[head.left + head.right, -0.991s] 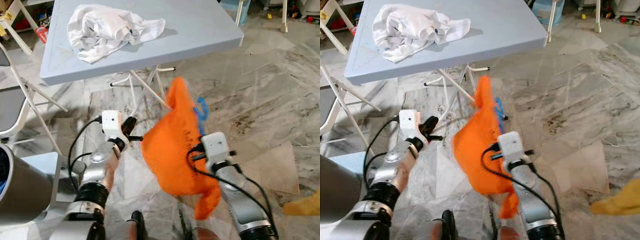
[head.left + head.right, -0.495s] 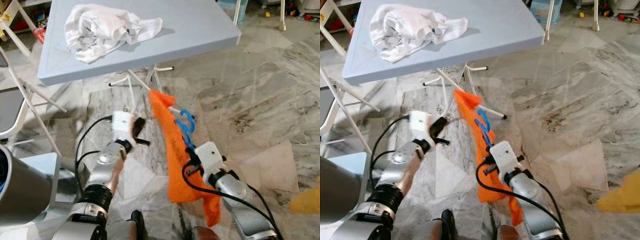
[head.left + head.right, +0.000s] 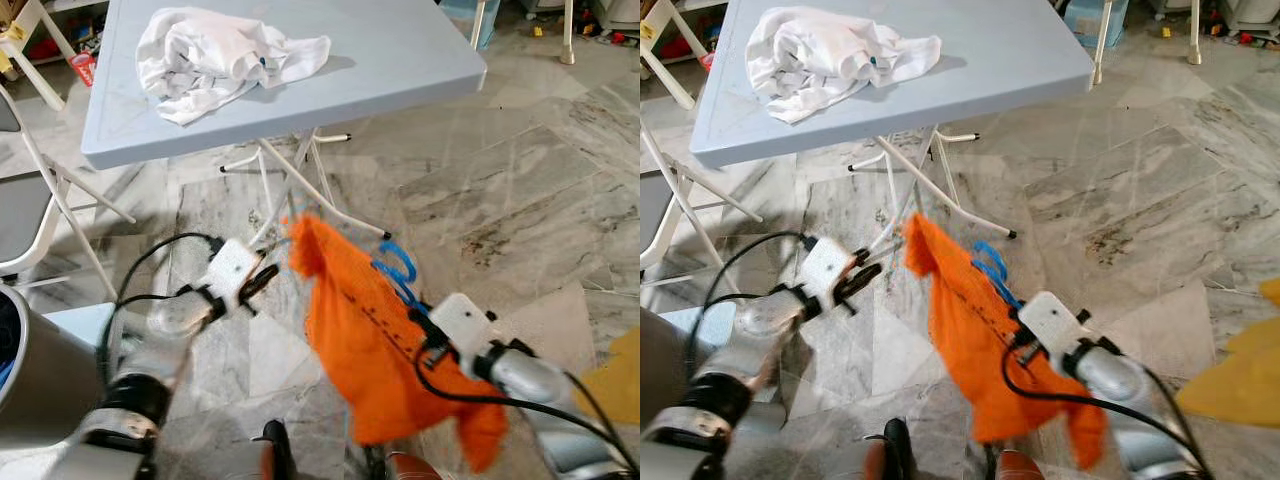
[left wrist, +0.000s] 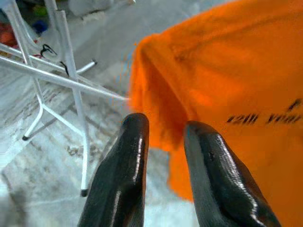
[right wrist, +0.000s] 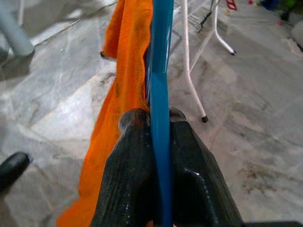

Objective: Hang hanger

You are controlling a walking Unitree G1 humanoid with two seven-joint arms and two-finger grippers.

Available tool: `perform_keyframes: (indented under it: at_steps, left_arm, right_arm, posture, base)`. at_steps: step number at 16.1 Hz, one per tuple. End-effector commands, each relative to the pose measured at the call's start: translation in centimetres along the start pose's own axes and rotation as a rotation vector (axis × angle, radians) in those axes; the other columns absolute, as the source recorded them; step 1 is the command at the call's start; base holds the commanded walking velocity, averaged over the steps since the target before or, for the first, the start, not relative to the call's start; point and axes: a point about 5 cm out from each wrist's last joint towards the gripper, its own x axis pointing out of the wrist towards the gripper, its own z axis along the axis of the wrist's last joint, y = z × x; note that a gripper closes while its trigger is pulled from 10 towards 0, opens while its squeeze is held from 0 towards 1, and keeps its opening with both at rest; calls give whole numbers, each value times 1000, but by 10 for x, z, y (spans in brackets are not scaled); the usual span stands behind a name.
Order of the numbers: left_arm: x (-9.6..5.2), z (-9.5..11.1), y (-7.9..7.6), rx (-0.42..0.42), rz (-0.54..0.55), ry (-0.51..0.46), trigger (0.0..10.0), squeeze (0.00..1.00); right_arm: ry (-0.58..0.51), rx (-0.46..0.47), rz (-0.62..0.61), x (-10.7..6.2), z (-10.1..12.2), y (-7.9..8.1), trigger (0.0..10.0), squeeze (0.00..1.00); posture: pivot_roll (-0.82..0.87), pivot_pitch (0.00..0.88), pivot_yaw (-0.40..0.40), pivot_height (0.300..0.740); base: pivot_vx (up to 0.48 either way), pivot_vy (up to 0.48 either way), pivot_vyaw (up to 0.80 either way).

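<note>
Blue hanger point(image 5: 160, 94) inside orange shirt point(image 3: 370, 340), seemingly tilted.

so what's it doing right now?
The right gripper is shut on a blue hanger with an orange shirt draped on it, held low over the marble floor in front of the robot. The left gripper is open, pointing at the shirt's edge, not gripping it. Behind them stands a grey table with a crumpled white garment on top. The hanger is not hung on anything yet.
</note>
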Motion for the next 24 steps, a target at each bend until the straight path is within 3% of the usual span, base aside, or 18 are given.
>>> perform_keyframes:
  at_steps: [1, 3, 8, 9, 11, 13, 15, 16, 17, 18, 21, 22, 23, 24]
  left_arm:
    - [-3, -4, -4, 56, -67, 21, 10000, 1000]
    - [-1, -2, -6, 79, -100, 10, 10000, 1000]
    - [7, 7, -18, 59, -140, -69, 10000, 1000]
    - [9, 6, -25, 79, -182, -66, 10000, 0]
    - [12, 7, -30, 92, -196, -73, 10000, 0]
    - [18, 15, -24, 50, -53, -108, 10000, 0]
    - [24, 15, -17, -146, 194, -111, 10000, 0]
    - [26, 12, -19, -282, 297, -111, 10000, 0]
    - [28, 13, -21, -364, 330, -126, 10000, 0]
    - [35, 19, -26, -506, 345, -169, 10000, 0]
    - [49, 41, -38, -720, 273, -265, 10000, 0]
    - [55, 52, -46, -769, 207, -300, 10000, 329]
    - [57, 55, -49, -791, 180, -310, 10000, 1000]
    - [59, 62, -53, -821, 142, -337, 10000, 1000]
  right_arm:
    - [-39, -14, 37, -5, 5, -2, 10000, 0]
    - [-6, -60, 131, -11, 1, -1, 10000, 0]
    - [-31, -112, 216, -6, 8, 6, 10000, 0]
    - [-40, -110, 239, -3, 10, 10, 10000, 0]
    - [-52, -110, 227, 2, 14, 11, 10000, 0]
    - [-43, -131, 124, 12, 15, 8, 10000, 0]
    - [-66, -40, -74, 27, 22, 5, 10000, 0]
    - [-124, 67, -144, 33, 35, 10, 10000, 0]
    - [-155, 110, -155, 36, 42, 16, 10000, 0]
    - [-198, 152, -148, 40, 55, 27, 10000, 0]
    - [-192, 147, -152, 49, 61, 41, 10000, 0]
    - [-187, 149, -153, 52, 62, 45, 10000, 0]
    - [-188, 154, -151, 53, 64, 47, 10000, 0]
    - [-184, 160, -155, 55, 65, 49, 10000, 0]
  posture:
    - [-144, 246, 86, 740]
    - [-148, 244, 86, 740]
    - [-152, 245, 89, 740]
    - [-147, 246, 91, 740]
    - [-149, 246, 89, 740]
    - [-147, 244, 88, 740]
    - [-145, 241, 84, 740]
    - [-147, 240, 78, 740]
    - [-151, 241, 72, 740]
    - [-151, 241, 72, 740]
    - [-169, 243, 46, 740]
    - [-169, 243, 45, 740]
    - [-169, 243, 45, 740]
    - [-171, 245, 43, 740]
  base:
    - [0, 0, 0]
    - [0, 0, 0]
    - [0, 0, 0]
    - [0, 0, 0]
    - [0, 0, 0]
    - [0, 0, 0]
    - [0, 0, 0]
    - [0, 0, 0]
    - [0, 0, 0]
    - [0, 0, 0]
    - [0, 0, 0]
    - [0, 0, 0]
    - [0, 0, 0]
    - [0, 0, 0]
